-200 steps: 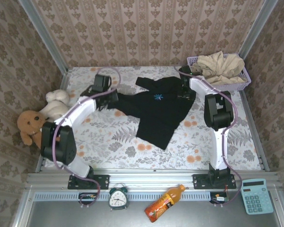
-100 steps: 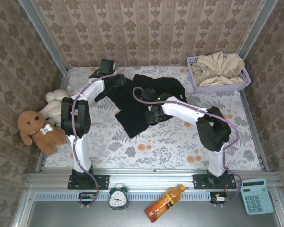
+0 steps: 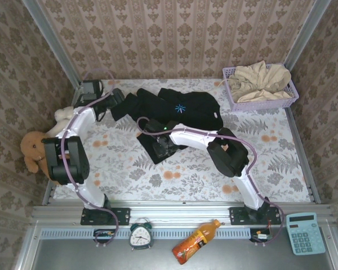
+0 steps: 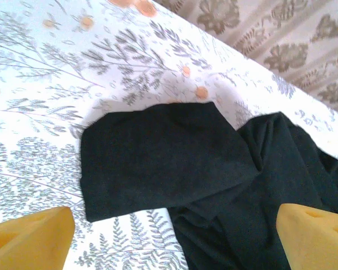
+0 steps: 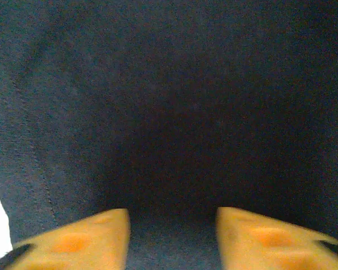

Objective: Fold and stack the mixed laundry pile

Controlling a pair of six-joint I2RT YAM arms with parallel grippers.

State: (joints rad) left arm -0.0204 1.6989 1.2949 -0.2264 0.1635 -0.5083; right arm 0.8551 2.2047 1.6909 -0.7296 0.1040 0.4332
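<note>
Top external view: black T-shirt (image 3: 194,109) lies bunched on the floral counter (image 3: 186,171) toward 12 o'clock, its tiny blue mark (image 3: 180,108) facing up. One flap reaches down toward 7 o'clock from the shirt's middle. Beige-cream garment (image 3: 260,79) sits heaped in the lavender mesh basket (image 3: 265,103) at 2 o'clock, well apart from the shirt. Left tool (image 3: 115,99) is at 10 o'clock, just beside the shirt's left end. Left wrist view: its yellow fingers (image 4: 31,237) stand wide apart and hold nothing. A flat black sleeve (image 4: 158,160) lies on the counter beyond them, and more shirt is bunched at 4 o'clock. Right tool (image 3: 159,146) is near counter centre, down on the shirt's 7 o'clock flap. Right wrist view: its orange fingers (image 5: 79,239) are part-way apart and black cloth fills the gap between them. I cannot tell whether cloth is pinched. White plush toy (image 3: 65,116) and brown plush toy (image 3: 34,149) sit at 9 o'clock, off the counter's left edge.
</note>
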